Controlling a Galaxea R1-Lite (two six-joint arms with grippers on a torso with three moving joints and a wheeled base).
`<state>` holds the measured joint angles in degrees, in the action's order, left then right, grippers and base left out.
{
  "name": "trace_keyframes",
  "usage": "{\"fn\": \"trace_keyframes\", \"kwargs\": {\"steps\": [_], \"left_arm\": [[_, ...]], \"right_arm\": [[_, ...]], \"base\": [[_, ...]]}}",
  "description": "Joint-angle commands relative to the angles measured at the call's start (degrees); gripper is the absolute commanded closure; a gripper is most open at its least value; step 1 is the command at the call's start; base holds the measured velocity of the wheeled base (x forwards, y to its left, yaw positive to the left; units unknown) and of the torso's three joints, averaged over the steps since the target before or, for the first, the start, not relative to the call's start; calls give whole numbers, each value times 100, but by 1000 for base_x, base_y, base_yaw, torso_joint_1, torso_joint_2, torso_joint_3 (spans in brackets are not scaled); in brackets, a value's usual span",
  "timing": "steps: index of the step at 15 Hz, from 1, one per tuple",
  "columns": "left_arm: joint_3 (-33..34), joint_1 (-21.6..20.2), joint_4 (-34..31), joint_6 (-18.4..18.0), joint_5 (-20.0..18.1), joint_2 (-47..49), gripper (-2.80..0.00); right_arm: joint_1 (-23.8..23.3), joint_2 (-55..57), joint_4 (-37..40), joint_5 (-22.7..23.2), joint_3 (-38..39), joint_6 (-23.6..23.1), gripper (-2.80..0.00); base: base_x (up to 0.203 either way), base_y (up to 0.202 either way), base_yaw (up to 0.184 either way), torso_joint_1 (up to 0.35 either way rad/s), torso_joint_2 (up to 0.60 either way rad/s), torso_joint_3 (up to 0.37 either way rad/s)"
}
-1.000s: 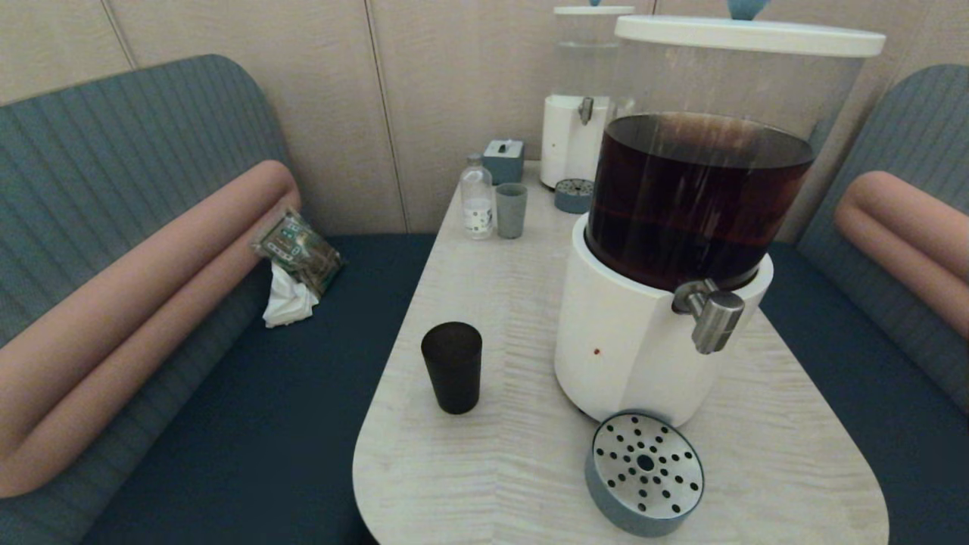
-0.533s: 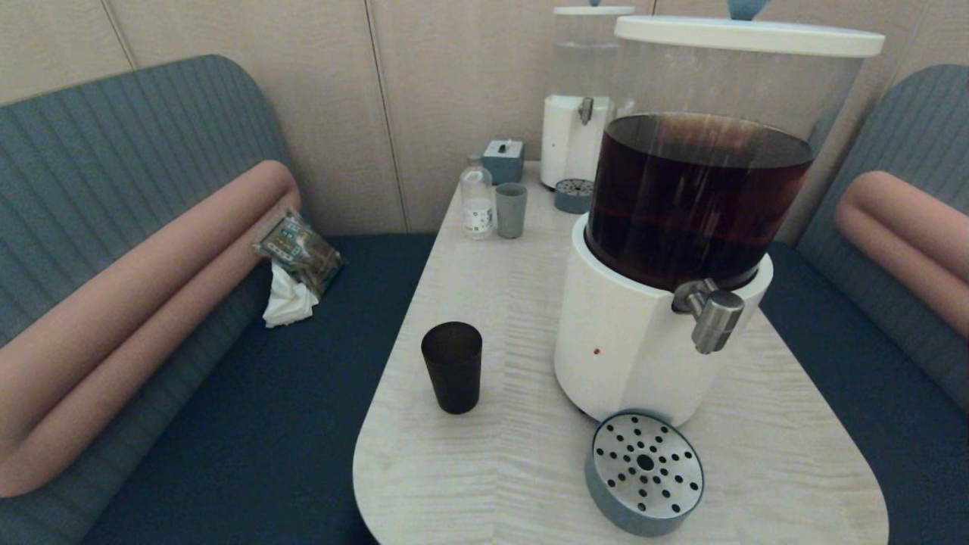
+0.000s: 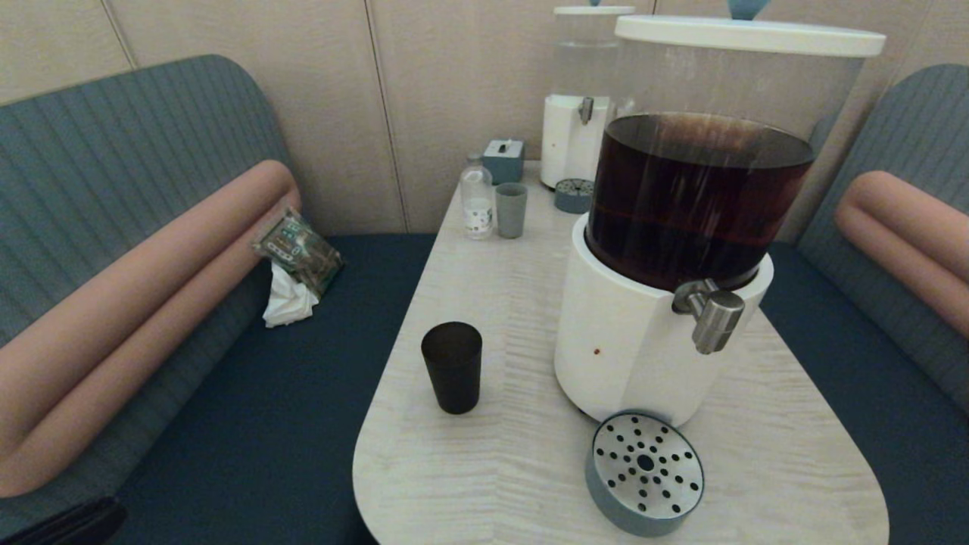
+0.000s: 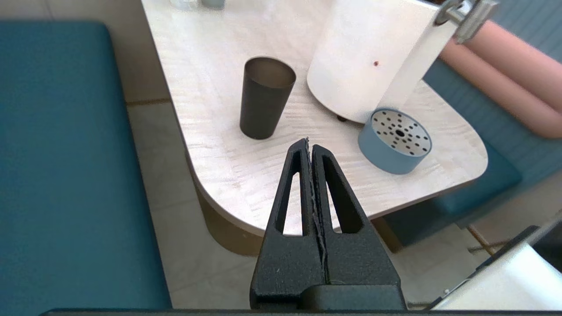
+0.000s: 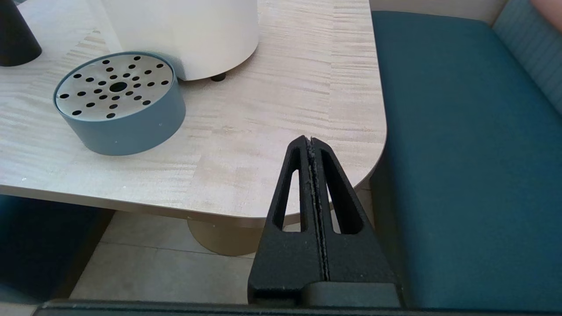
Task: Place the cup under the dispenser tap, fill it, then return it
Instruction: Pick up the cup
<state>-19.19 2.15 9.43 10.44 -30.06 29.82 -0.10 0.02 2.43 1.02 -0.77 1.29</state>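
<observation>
- The small matte black-brown tapered cup [image 3: 451, 366] stands upright and empty on the pale wood-grain tabletop [image 3: 500, 484], ahead of the left pincer [image 4: 310, 147] and a little to its left; nothing touches it.
- The left pincer is pressed fully closed with nothing between its black fingers. It hangs off the near edge of the tabletop, over the floor, well short of the cup.
- The right pincer [image 5: 311, 145] is likewise squeezed together and empty, hanging just off the tabletop's near right corner. The round grey-blue drip tray with its perforated steel top [image 5: 118, 101] lies ahead of it and to its left.
- The short brushed-steel cylindrical dispenser tap [image 3: 711, 314] juts from the big white-based dispenser of dark brown liquid [image 3: 636, 356], beyond the right pincer and high above the tabletop. Nothing stands beneath it.
- The drip tray sits just in front of the dispenser's base, somewhat to the side of the tap rather than squarely under it, as far as the head view shows.
- Judging by all this, no step is done: the cup is not grasped, not moved, not filled.
- Left to do: open a pincer, take the cup, carry it past the white base to under the tap, fill it, and bring it back.
- The left pincer looks the likelier one to fetch the cup, being nearer.
</observation>
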Motion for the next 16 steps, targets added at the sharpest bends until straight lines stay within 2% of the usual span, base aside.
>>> {"fn": "trace_keyframes", "kwargs": {"steps": [1,4,6,8,9,14,16], "left_arm": [[60,4,595,3,-76,1118,0],[232,0,1833,-9,-368,2225,0],[475,-3,2556,-27,-460,2611,0],[522,-4,2608,-74,-474,2619,0],[513,-4,2608,-77,-474,2624,-280],[487,4,2765,-66,-540,3091,-280],[581,5,3354,-261,-771,3685,-280]], "right_arm": [[1,6,4,3,5,3,0],[1,6,4,-1,6,3,0],[1,6,4,3,-2,3,0],[1,6,4,3,-2,3,0],[1,6,4,3,3,3,0],[1,6,4,3,-2,3,0],[1,6,4,-3,-2,3,0]], "base": [[0,0,0,0,0,0],[0,0,0,0,0,0],[0,0,0,0,0,0],[0,0,0,0,0,0],[0,0,0,0,0,0],[0,0,0,0,0,0],[0,0,0,0,0,0]]}}
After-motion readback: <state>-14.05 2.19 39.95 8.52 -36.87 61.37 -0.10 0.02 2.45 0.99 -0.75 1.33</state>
